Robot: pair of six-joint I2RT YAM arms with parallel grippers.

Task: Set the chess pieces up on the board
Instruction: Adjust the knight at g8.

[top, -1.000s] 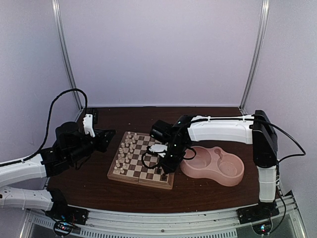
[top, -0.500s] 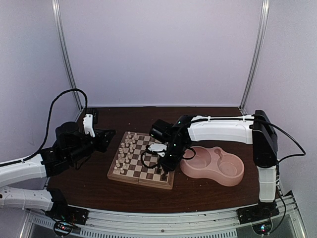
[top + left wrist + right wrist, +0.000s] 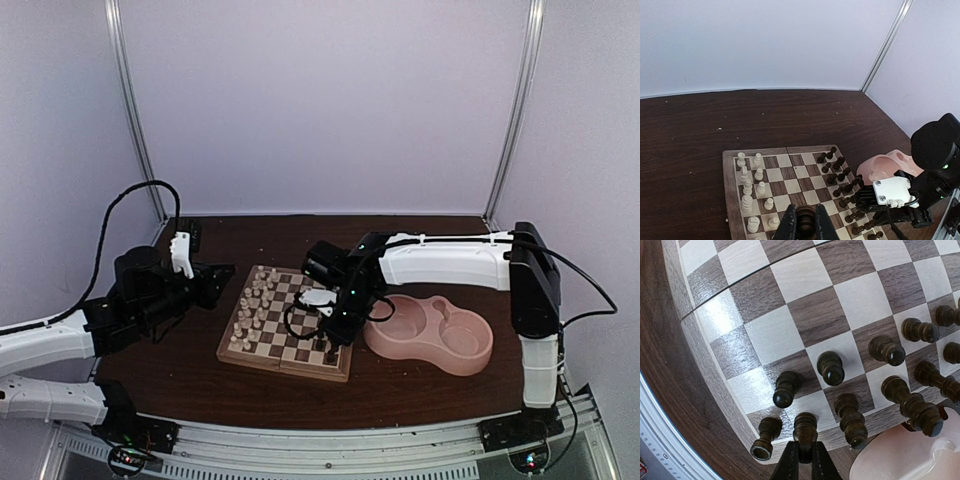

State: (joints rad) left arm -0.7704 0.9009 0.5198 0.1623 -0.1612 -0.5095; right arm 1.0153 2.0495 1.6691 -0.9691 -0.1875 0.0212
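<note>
1. Pale lilac walls enclose a dark brown table (image 3: pixel 400 395). The board (image 3: pixel 280 364) lies near its middle, and a pink double bowl (image 3: pixel 420 358) sits just beside the board's right edge.
2. Cream pieces (image 3: pixel 747 187) stand in two lines along the board's left side. Dark brown pieces (image 3: pixel 840 175) crowd its right side.
3. The left gripper (image 3: pixel 805 216) hovers off the board's far left corner, above the table. Its fingers are closed on a dark figure (image 3: pixel 805 221).
4. The right gripper (image 3: pixel 804 460) reaches down at the board's near right corner. Its fingers are pinched tight on a dark back-row piece (image 3: pixel 805 426), which stands in the row beside the rim, second from the corner.
</note>
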